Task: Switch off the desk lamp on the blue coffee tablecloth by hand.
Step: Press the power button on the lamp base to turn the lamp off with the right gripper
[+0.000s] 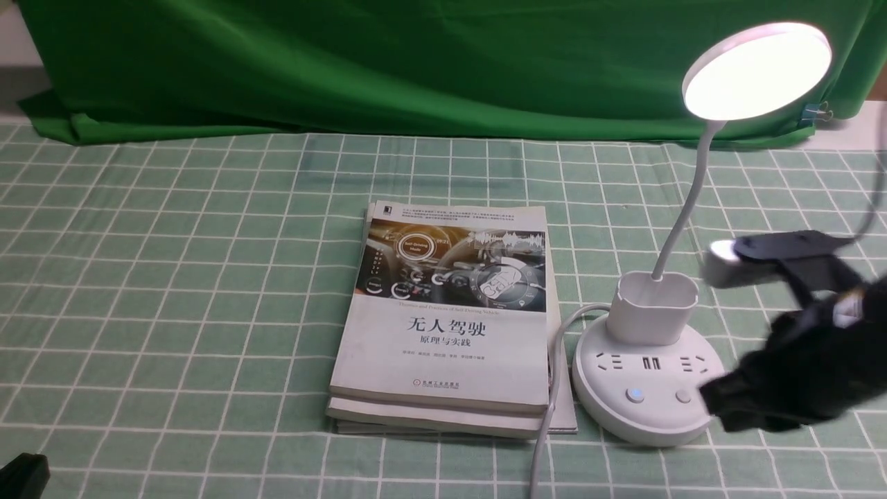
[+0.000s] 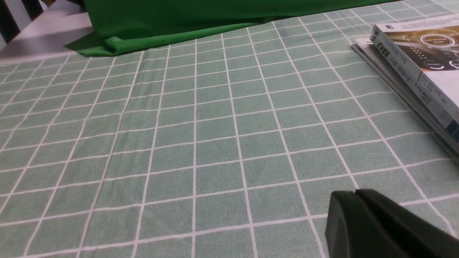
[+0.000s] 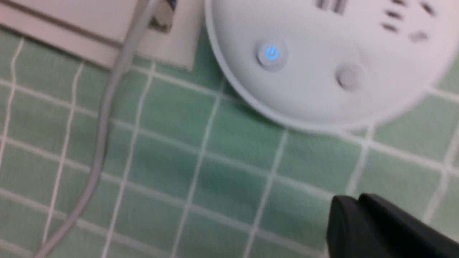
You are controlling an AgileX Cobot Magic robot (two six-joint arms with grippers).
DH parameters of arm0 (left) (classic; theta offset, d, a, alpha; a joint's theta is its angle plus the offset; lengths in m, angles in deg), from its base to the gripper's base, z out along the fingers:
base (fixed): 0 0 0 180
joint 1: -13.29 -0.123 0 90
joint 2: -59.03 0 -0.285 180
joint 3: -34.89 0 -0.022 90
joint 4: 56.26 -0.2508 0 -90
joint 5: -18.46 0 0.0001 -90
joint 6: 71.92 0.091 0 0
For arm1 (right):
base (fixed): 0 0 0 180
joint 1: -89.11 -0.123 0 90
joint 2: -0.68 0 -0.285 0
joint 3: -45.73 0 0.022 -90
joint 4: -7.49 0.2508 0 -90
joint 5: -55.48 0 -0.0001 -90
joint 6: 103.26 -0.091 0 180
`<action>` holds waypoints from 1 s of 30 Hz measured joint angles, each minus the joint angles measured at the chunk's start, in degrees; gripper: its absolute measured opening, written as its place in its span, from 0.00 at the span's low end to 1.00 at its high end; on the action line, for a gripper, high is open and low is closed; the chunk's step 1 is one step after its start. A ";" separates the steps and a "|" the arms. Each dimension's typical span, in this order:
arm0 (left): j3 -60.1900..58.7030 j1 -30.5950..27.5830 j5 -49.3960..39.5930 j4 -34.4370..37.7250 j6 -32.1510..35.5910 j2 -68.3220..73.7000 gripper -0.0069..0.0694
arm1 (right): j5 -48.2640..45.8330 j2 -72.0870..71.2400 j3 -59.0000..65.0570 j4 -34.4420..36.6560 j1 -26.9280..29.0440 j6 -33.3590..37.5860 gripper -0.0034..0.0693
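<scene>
The white desk lamp (image 1: 648,360) stands on the pale green grid tablecloth (image 1: 173,277), right of the books. Its disc head (image 1: 757,69) is lit. The round base has a blue-lit power button (image 1: 635,395) and a plain button (image 1: 683,396); both show in the right wrist view, the lit one (image 3: 271,53) and the plain one (image 3: 347,76). My right gripper (image 1: 714,402) is shut and empty, hovering at the base's right front edge, beside the plain button; in its wrist view (image 3: 355,204) it sits off the base. My left gripper (image 2: 355,195) is shut, empty, low over bare cloth.
A stack of books (image 1: 447,312) lies left of the lamp. The lamp's grey cord (image 1: 547,416) runs from the base toward the front edge. A dark green backdrop cloth (image 1: 416,62) hangs behind. Part of the left arm (image 1: 21,475) shows at the front left corner.
</scene>
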 joint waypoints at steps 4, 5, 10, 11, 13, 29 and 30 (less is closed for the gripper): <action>0.00 0.00 0.00 0.00 0.00 0.00 0.09 | 3.22 4.46 -2.15 -0.13 -0.13 -0.12 0.10; 0.00 0.00 0.00 0.00 0.00 0.00 0.09 | 3.59 5.34 -2.55 -0.13 -0.13 -0.12 0.10; 0.00 0.00 0.00 0.00 0.00 0.00 0.09 | 5.84 7.64 -3.23 -0.23 -0.13 -0.17 0.10; 0.00 0.00 0.00 0.00 0.00 0.00 0.09 | 6.09 7.71 -3.23 -0.23 -0.13 -0.17 0.10; 0.00 0.00 0.00 0.02 0.00 0.00 0.09 | 6.88 8.29 -3.43 -0.45 -0.13 -0.17 0.10; 0.00 0.00 0.00 0.02 0.00 0.00 0.09 | 7.54 13.62 -3.63 -1.50 -0.13 -1.22 0.10; 0.00 0.00 0.00 0.02 0.00 0.00 0.09 | 7.54 13.12 -3.58 -1.50 -0.13 -1.22 0.10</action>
